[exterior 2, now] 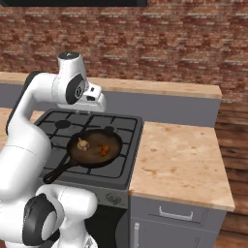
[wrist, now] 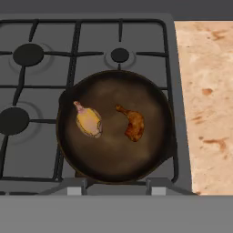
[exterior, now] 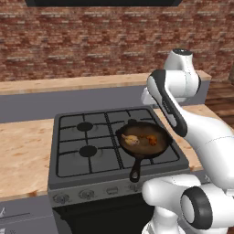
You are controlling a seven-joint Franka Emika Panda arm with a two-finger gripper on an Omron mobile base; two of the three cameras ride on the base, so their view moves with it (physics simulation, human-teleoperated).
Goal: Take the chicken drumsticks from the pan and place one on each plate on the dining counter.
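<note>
Both chicken drumsticks sit in the cast-iron pan (wrist: 116,125) on the gas stove (wrist: 41,82): the pale golden drumstick (wrist: 88,121) on the pan's left half, the orange-brown drumstick (wrist: 133,124) just right of centre. The hand hovers high above the pan; I cannot tell how far open it is, and nothing looks held. Best bet: pick one, centre over its thick end, descend straight.

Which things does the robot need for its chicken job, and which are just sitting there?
Needed for the job:
- pale drumstick
- orange-brown drumstick
- pan
- long wooden counter by the brick wall, likely the dining counter

Just there:
- gas stove
- worktop
- drawer
- brick wall
</note>
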